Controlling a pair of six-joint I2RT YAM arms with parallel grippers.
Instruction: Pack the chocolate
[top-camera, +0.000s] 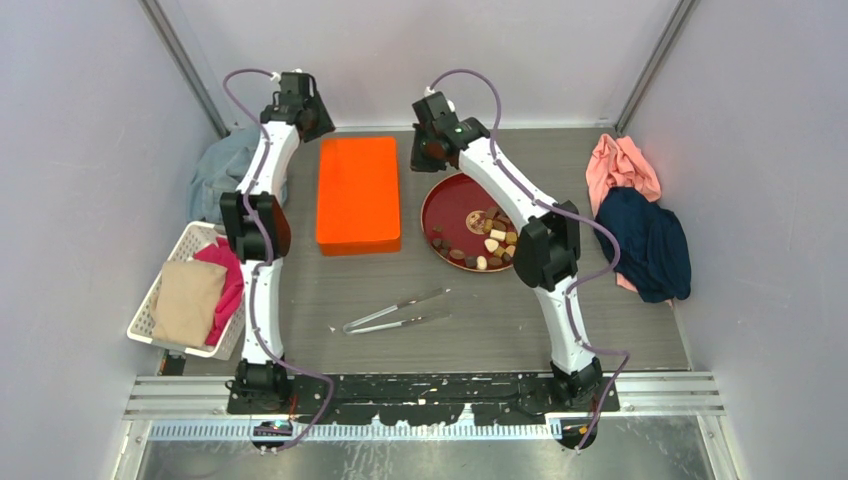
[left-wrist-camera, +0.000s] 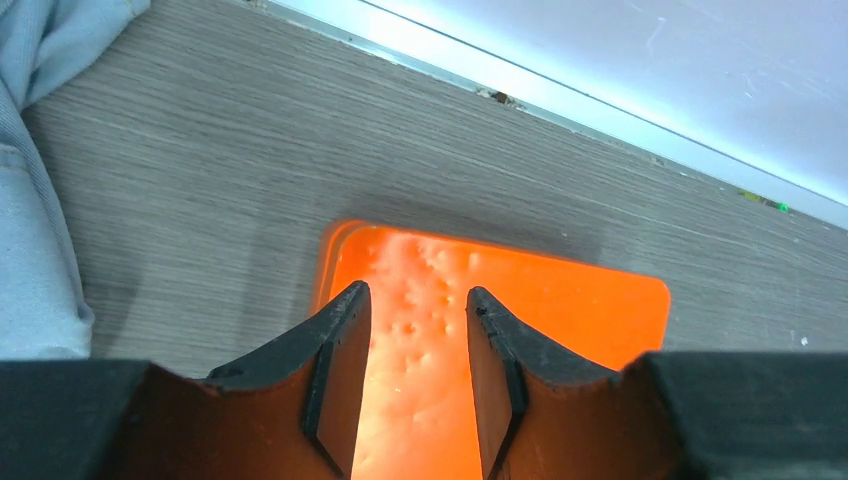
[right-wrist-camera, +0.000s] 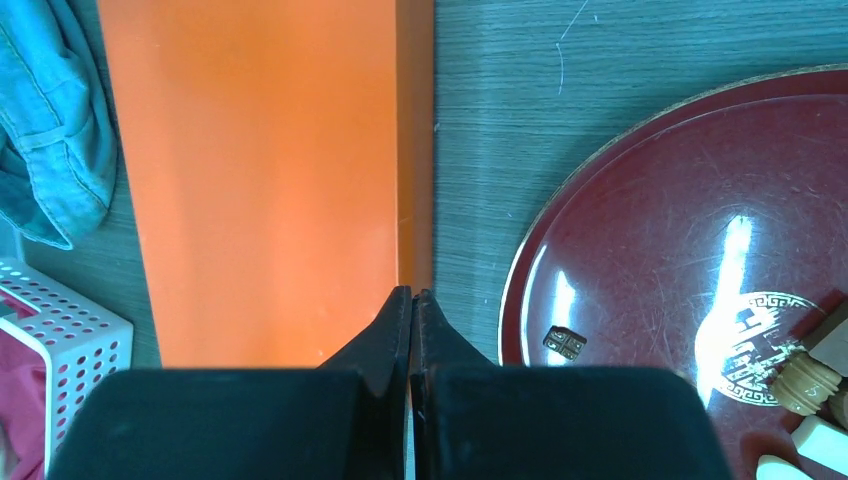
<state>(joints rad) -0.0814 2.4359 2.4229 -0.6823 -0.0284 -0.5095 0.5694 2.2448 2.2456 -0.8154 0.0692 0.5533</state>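
While chocolate (top-camera: 488, 243) lies in red plate (top-camera: 450, 200) right of orange box (top-camera: 358, 195), left gripper (left-wrist-camera: 415, 330) over box's far end, fingers parted, empty; right gripper (right-wrist-camera: 411, 310) at box's right edge, fingers together, empty. Pieces likely light, slippery: pinch one across sides.

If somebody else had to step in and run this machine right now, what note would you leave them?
Left gripper: fingers open, empty, over the orange box's far end.
Right gripper: fingers shut, empty, at the box's right edge, beside the red plate.
Chocolates: those visible sit on the plate; tongs lie on the table.
Done: nothing packed; box looks closed.
Left: open box, move chocolates in.
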